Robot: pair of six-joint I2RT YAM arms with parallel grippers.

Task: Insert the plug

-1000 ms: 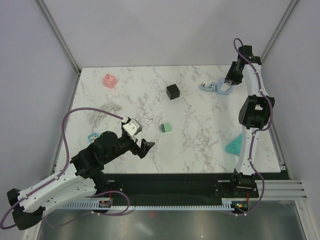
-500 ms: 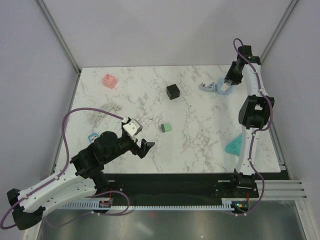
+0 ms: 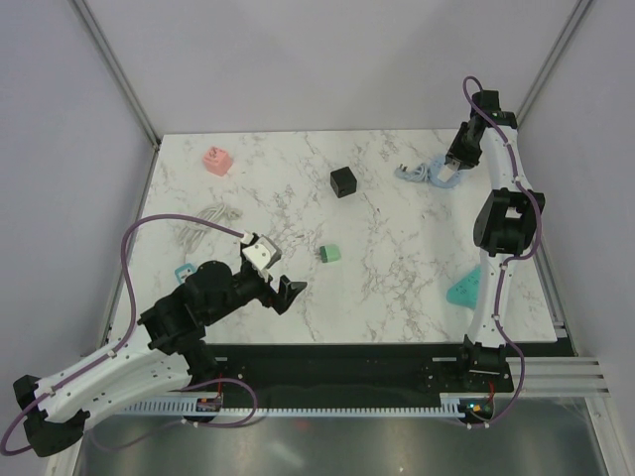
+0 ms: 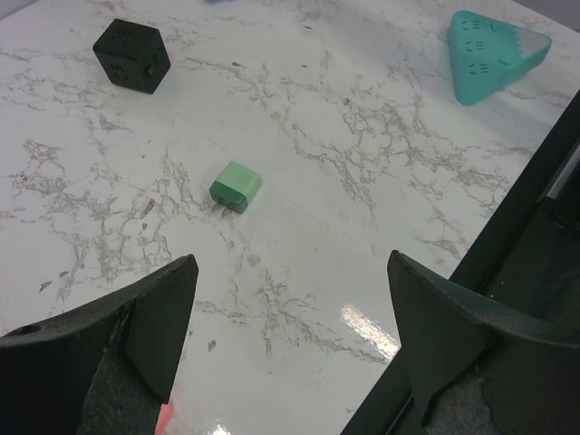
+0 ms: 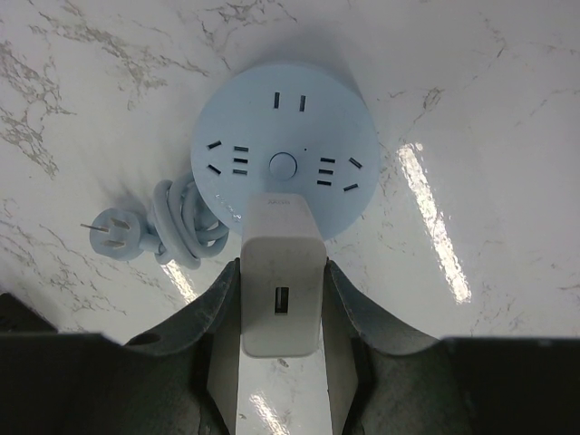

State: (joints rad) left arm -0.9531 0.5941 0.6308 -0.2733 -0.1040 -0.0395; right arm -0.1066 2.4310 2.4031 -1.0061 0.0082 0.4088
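Observation:
My right gripper point(image 5: 281, 299) is shut on a white USB charger plug point(image 5: 282, 272) and holds it over the near rim of a round light-blue power strip point(image 5: 283, 145). The strip's outlets face up; its coiled blue cord point(image 5: 177, 222) lies to its left. In the top view the right gripper point(image 3: 454, 167) and the strip point(image 3: 422, 173) are at the table's back right. My left gripper point(image 4: 290, 335) is open and empty above the table near its front edge, also seen in the top view point(image 3: 280, 290).
A small green plug point(image 3: 330, 254) lies mid-table, also in the left wrist view point(image 4: 236, 188). A black cube point(image 3: 343, 181), a pink cube point(image 3: 216, 160), a white cable point(image 3: 203, 218), a teal triangular strip point(image 3: 464, 290) and a small blue piece point(image 3: 183, 271) lie around.
The right gripper with the white plug has shifted very slightly over the blue strip. The left arm has barely moved.

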